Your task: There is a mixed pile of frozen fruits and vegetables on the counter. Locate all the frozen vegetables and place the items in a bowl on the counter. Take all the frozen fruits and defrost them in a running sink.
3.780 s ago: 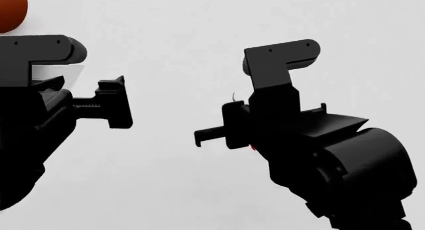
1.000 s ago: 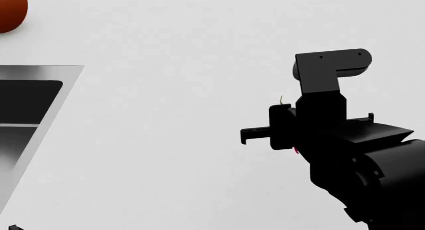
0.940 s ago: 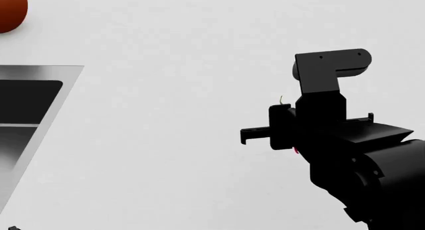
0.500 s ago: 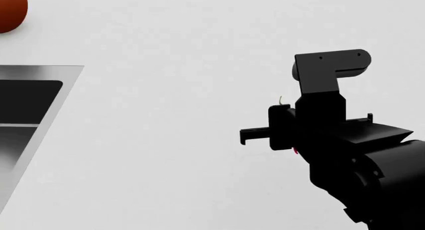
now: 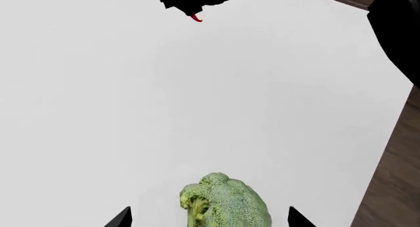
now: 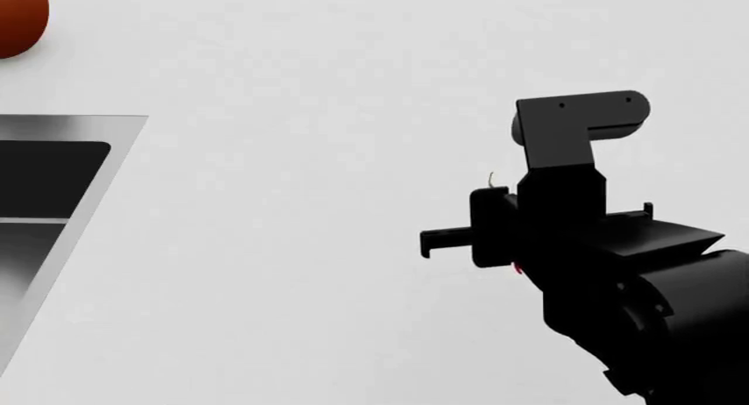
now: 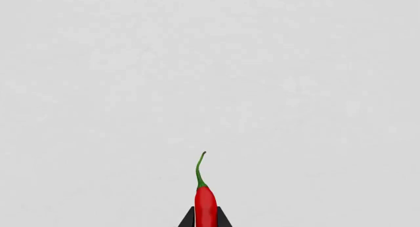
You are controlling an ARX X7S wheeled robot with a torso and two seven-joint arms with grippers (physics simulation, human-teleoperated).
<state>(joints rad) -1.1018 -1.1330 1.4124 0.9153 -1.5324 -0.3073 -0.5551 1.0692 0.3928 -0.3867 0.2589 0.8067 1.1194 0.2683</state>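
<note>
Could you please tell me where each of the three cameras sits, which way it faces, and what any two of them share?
Head view: on the robot's head, looking down on the white counter, the sink and the right arm.
Left wrist view: near the left gripper, looking past its tips at the broccoli.
Right wrist view: near the right gripper, looking along the chili it grips.
Shared: the chili also shows in the left wrist view, under the right gripper.

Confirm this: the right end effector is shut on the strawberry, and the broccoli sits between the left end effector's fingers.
Not quite. The right end effector is shut on the red chili, not a strawberry, as the right wrist view shows. The broccoli does sit between the left end effector's fingers.
</note>
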